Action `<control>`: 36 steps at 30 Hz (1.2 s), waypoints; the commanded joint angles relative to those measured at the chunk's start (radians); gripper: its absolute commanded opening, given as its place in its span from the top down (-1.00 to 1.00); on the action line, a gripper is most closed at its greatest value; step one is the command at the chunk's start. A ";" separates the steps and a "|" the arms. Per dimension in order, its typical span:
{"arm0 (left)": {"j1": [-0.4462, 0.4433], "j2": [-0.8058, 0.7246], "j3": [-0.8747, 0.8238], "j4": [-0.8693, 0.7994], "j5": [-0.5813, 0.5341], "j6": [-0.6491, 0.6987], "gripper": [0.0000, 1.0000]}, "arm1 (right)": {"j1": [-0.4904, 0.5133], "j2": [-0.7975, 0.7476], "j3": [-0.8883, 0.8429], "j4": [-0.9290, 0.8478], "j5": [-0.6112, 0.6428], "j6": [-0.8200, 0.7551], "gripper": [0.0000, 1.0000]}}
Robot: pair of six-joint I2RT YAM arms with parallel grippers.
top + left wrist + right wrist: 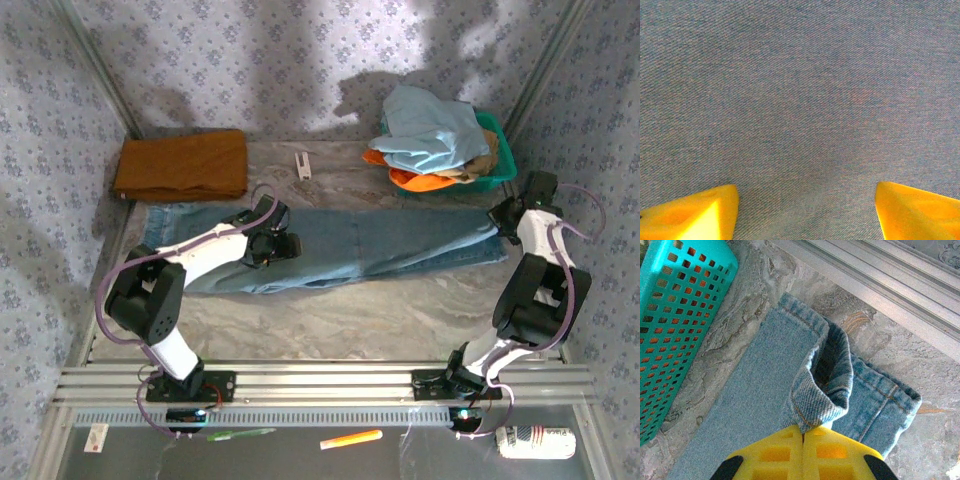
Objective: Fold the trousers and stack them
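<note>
The trousers (pixel 380 245), light blue faded jeans, lie stretched left to right across the marble table, waist end at the left, leg hems at the right. My left gripper (pixel 283 245) hovers over the upper-leg part of the trousers (pixel 800 100), its yellow fingertips (pixel 700 215) wide apart with bare denim between them. My right gripper (pixel 803 432) is shut on the curled hem of one trouser leg (pixel 822 390) at the right end (pixel 497 232); the hem is pinched between the yellow pads and lifted into a loop above the other leg's hem (pixel 885 405).
A teal basket (pixel 495 160) of clothes topped by a paler blue garment (pixel 430 130) stands at the back right, close to the hems (pixel 670 330). A mustard-brown folded cloth (pixel 182 165) lies at the back left. A small white clip (pixel 303 165) rests behind the trousers.
</note>
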 commanded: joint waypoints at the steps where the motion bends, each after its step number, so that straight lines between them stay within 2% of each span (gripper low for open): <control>1: 0.006 -0.002 -0.034 0.021 0.036 -0.004 -0.47 | -0.129 -0.022 -0.185 -0.041 0.083 0.083 0.02; 3: 0.008 -0.013 -0.027 -0.003 0.028 -0.004 -0.51 | -0.113 -0.062 -0.173 -0.065 0.090 0.087 -0.07; 8: 0.006 -0.076 0.005 -0.051 0.029 -0.012 -0.56 | -0.010 -0.212 -0.165 -0.133 0.147 0.082 -0.12; 12: -0.029 -0.075 0.060 -0.076 0.041 -0.016 -0.56 | 0.131 -0.288 -0.209 -0.104 0.137 0.098 -0.08; 14: -0.072 -0.044 0.097 -0.063 0.049 -0.023 -0.52 | 0.226 -0.278 -0.227 -0.057 0.093 0.110 0.06; 15: -0.096 -0.020 0.117 -0.047 0.063 -0.026 -0.46 | 0.272 -0.259 -0.227 -0.044 0.088 0.123 0.23; 17: -0.133 0.036 0.144 -0.005 0.081 -0.041 -0.30 | 0.356 -0.201 -0.218 -0.017 0.072 0.129 0.72; 19: -0.147 0.086 0.144 0.060 0.098 -0.057 -0.12 | 0.411 -0.129 -0.196 -0.006 0.077 0.133 1.00; 22: -0.137 0.163 0.130 0.131 0.089 -0.083 0.08 | 0.436 0.001 -0.151 -0.007 0.050 0.114 1.00; 25: -0.109 0.218 0.101 0.156 0.060 -0.106 0.20 | 0.427 0.110 -0.113 -0.030 0.031 0.078 1.00; 29: -0.047 0.203 -0.025 0.225 0.064 -0.161 0.21 | 0.371 0.177 -0.111 -0.042 -0.016 0.071 0.97; 34: 0.007 0.104 -0.190 0.252 0.031 -0.167 0.15 | 0.324 0.188 -0.135 -0.036 -0.071 0.068 0.65; 36: 0.031 0.054 -0.254 0.258 0.021 -0.172 0.12 | 0.334 0.184 -0.147 -0.033 -0.098 0.058 0.60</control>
